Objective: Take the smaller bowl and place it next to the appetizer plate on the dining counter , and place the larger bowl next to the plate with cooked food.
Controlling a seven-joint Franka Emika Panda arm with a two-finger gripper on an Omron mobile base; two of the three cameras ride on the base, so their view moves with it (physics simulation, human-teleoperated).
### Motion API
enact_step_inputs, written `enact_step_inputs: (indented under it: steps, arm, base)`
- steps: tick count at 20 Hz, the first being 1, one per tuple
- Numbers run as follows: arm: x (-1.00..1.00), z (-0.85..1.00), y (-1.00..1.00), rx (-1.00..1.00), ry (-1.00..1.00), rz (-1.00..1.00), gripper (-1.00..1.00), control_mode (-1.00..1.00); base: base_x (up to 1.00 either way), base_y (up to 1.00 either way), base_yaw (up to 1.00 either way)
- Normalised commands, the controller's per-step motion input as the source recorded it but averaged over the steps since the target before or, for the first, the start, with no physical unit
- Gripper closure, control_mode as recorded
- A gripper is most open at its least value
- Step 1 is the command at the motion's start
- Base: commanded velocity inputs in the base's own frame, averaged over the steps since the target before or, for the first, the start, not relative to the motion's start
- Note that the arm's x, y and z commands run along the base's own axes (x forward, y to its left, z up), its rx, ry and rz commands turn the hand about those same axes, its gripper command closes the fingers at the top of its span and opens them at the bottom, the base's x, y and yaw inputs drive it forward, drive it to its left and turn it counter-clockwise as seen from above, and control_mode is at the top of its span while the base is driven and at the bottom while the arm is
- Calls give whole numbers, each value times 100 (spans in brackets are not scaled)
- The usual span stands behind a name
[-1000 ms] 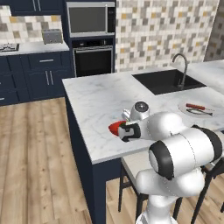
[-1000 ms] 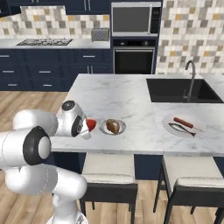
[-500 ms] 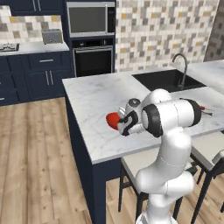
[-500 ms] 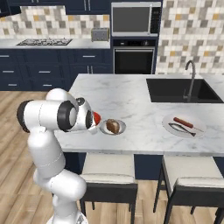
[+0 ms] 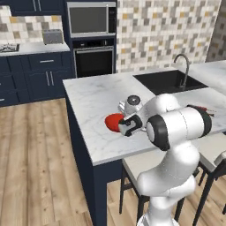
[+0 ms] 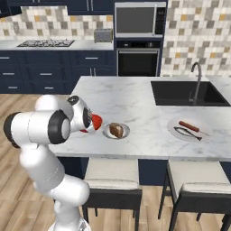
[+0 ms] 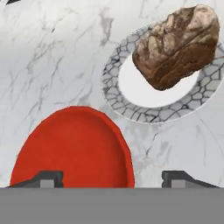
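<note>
The smaller bowl [image 7: 72, 148], shallow and glossy red, sits on the dining counter [image 7: 52, 52] just beside the appetizer plate [image 7: 131, 94], which carries a brown lump of food. My gripper [image 7: 113, 178] hovers right above the bowl's rim with its jaws wide open and nothing held. From the base views, the red bowl [image 5: 113, 121] [image 6: 96, 120] lies near the counter's front edge, the hand [image 5: 127, 125] over it, and the appetizer plate [image 6: 116, 131] right next to it. The larger bowl is out of view.
A plate with cooked food [image 6: 188, 130] [image 5: 201, 109] lies further along the counter near the black sink [image 6: 185, 92] and curved tap [image 6: 196, 81]. Stools [image 6: 113, 178] stand below the counter's front edge. An oven and hob worktop line the back wall.
The jaws have opened and let go of the red bowl, which now rests beside the appetizer plate. The arm's elbow has swung higher over the counter edge.
</note>
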Motion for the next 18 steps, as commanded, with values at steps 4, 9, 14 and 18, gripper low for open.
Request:
enact_step_inputs:
  steps: [4, 9, 14, 18]
  arm:
    - [-44, 100, 0, 2, -8, -14, -100, -100]
    - [-99, 97, 0, 6, -21, -13, -100, -100]
    - [-100, 16, 3, 4, -25, -12, -100, -100]
    - [-75, 0, 23, 0, -19, -3, -100, 100]
  base:
    - [0, 0, 0]
    - [0, 0, 0]
    - [0, 0, 0]
    - [-25, 25, 0]
